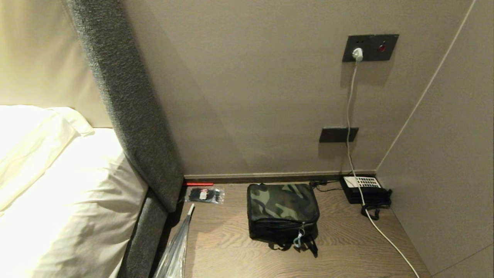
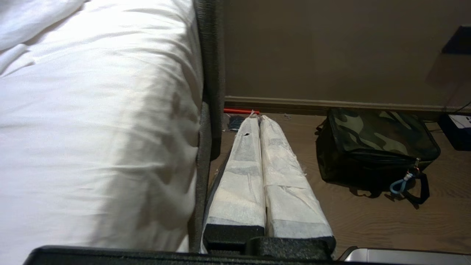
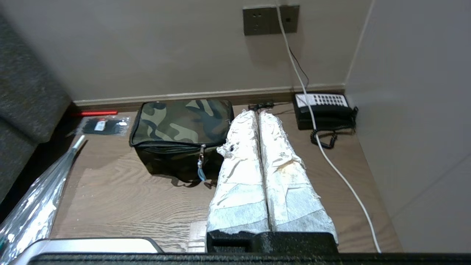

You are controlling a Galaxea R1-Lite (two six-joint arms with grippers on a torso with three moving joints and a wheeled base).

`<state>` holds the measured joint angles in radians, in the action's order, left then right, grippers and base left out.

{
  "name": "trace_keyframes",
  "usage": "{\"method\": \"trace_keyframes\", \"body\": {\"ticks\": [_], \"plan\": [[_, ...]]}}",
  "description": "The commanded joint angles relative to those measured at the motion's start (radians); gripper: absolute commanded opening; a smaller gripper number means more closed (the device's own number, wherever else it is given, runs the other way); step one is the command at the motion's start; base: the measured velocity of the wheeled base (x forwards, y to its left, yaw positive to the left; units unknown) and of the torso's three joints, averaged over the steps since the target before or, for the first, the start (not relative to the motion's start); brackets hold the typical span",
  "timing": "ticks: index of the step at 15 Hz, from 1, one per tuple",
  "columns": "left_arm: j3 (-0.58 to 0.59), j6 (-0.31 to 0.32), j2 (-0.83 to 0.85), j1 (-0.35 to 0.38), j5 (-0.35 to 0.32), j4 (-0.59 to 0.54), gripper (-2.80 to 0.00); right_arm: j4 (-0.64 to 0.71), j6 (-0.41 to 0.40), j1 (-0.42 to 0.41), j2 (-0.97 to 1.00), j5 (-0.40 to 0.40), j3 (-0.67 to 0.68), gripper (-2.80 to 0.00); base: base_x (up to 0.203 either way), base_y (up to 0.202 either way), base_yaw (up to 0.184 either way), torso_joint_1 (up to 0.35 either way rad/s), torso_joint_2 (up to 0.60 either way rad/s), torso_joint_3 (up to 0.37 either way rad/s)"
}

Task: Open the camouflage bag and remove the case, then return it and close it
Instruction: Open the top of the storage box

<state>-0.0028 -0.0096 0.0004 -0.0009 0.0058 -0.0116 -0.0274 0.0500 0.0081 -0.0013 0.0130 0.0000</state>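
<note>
Camouflage bag (image 1: 283, 211) sits zipped shut at mid floor (image 1: 347, 247), zipper pull facing the robot, presumably so the fastening can be reached; the case is not visible, likely inside. Left end effector (image 2: 256, 118) and right end effector (image 3: 256, 112) both hang short of the bag, fingers pressed together, holding nothing. Judged: task not yet begun.

Wooden floor with camouflage bag (image 1: 283, 210), telephone (image 1: 364, 189), small packet (image 1: 205, 195), white cable (image 1: 389, 241).

Head high; wrists low (sharing bag (image 1: 283, 210)).
</note>
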Motion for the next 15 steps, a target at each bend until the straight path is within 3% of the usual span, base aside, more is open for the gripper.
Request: {"method": "trace_keyframes", "body": {"ticks": [1,6,12,15], "plan": [[0.001,-0.003,-0.002,0.001,0.0,-0.001,-2.8,0.0,0.001,0.001,-0.029,0.001,0.009,-2.8,0.001,-0.151,0.001,-0.002,0.0,-0.002],[0.001,-0.004,-0.002,0.001,0.0,0.001,-2.8,0.0,0.001,0.001,-0.029,0.001,0.009,-2.8,0.0,-0.168,0.001,0.0,0.0,0.003],[0.001,-0.006,-0.002,0.001,0.0,-0.001,-2.8,0.0,0.001,0.001,-0.029,0.001,0.009,-2.8,0.0,0.0,0.0,0.0,0.0,0.0],[0.001,-0.006,-0.002,0.001,0.0,0.001,-2.8,0.0,0.001,0.001,-0.029,0.001,0.009,-2.8,0.136,0.0,0.0,0.002,0.0,0.005]]}}
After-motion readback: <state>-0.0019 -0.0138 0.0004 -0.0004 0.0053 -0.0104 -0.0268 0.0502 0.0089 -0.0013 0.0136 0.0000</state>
